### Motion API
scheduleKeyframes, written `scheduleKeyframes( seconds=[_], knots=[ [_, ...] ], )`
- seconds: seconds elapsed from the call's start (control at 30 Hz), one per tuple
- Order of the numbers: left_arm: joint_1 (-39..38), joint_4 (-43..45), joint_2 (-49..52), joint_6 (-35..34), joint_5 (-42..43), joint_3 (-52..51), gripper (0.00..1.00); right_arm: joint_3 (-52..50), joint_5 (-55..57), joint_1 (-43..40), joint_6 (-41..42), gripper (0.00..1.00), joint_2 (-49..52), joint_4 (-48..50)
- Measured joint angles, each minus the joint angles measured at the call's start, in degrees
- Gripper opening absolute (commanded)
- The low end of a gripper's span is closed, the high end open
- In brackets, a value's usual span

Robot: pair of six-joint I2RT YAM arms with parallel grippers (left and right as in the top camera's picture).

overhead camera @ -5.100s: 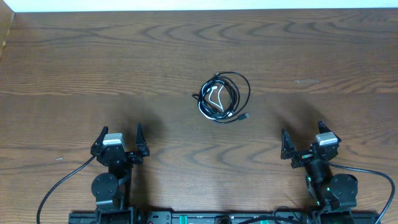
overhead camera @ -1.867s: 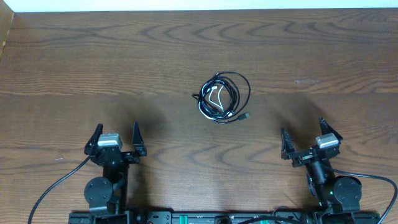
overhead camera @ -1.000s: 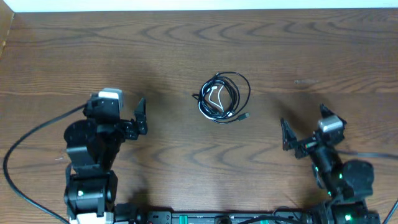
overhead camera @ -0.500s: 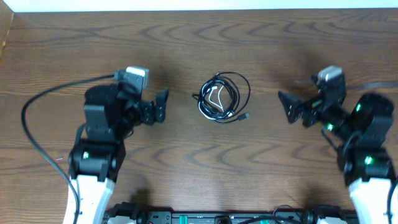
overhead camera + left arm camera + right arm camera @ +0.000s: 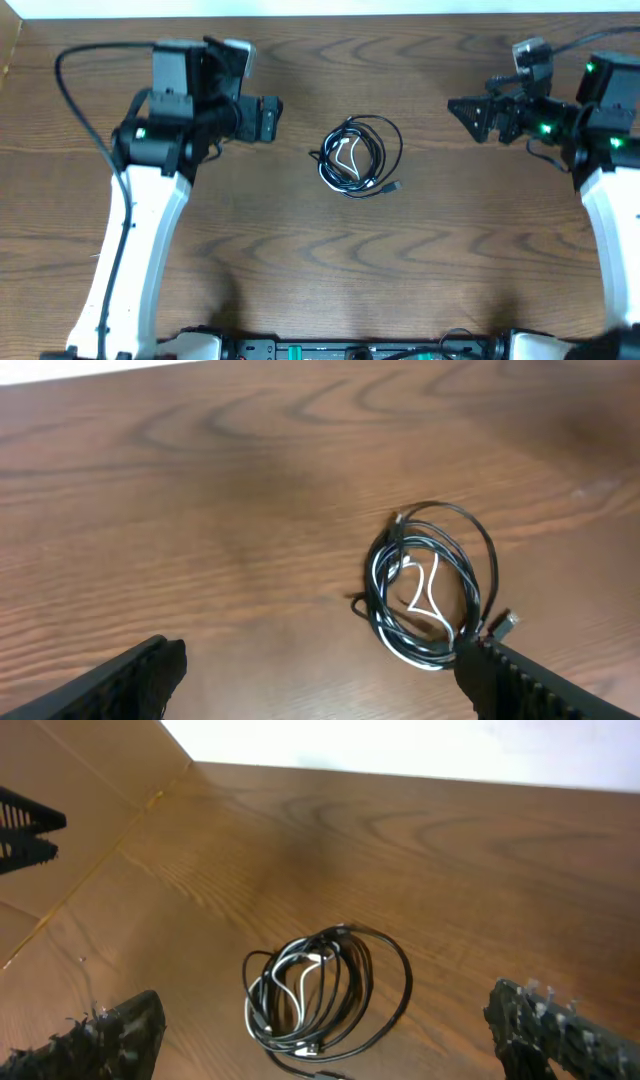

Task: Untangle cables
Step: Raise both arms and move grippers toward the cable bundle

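We see the cables (image 5: pixel 358 157) lying as a loose round coil just above the middle of the overhead frame. They rest on a dark brown wooden table (image 5: pixel 300 270) with broad wavy grain. The coil is several loops of thin, glossy black cord with a shorter white cord (image 5: pixel 346 152) curled inside them. A small plug end (image 5: pixel 393 187) sticks out at its lower right.

Our left gripper (image 5: pixel 268 118) hangs at the upper left of that frame and our right gripper (image 5: pixel 468 115) at the upper right, both well apart from the coil. In the left wrist view the black ribbed fingers (image 5: pixel 140 675) sit in opposite lower corners, with the coil between them. The right wrist view shows the same, so both claws are spread wide and hold nothing.
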Motion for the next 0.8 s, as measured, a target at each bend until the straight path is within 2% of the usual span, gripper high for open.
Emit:
scheduleKeyframes(
  seconds=[0.33, 0.37, 0.47, 0.63, 0.73, 0.8],
  knots=[
    [0.0, 0.3, 3.4, -4.4, 4.5, 0.0, 0.92, 0.0, -0.1, 0.0, 0.0, 0.99, 3.8, -2.7],
    [0.0, 0.5, 3.4, -5.1, 4.8, 0.0, 0.9, 0.0, -0.1, 0.0, 0.0, 0.99, 3.8, -2.7],
    [-0.2, 0.6, 3.7, -7.8, 5.4, 0.0, 0.79, 0.0, -0.2, 0.0, -0.1, 0.86, 3.8, -2.7],
    [-2.4, 1.1, 8.1, -14.1, 3.3, 0.2, 0.74, 0.0, 1.4, 0.0, 0.1, 0.84, 3.8, -3.7],
    [-5.3, 1.0, 13.2, -20.2, -0.4, 0.2, 0.67, 0.0, 4.3, 0.0, 2.0, 0.81, 3.8, -4.5],
    [-7.4, 0.9, 16.7, -24.6, -2.6, 0.2, 0.67, 0.1, 7.1, 0.0, 4.2, 0.79, 3.8, -5.5]
  ],
)
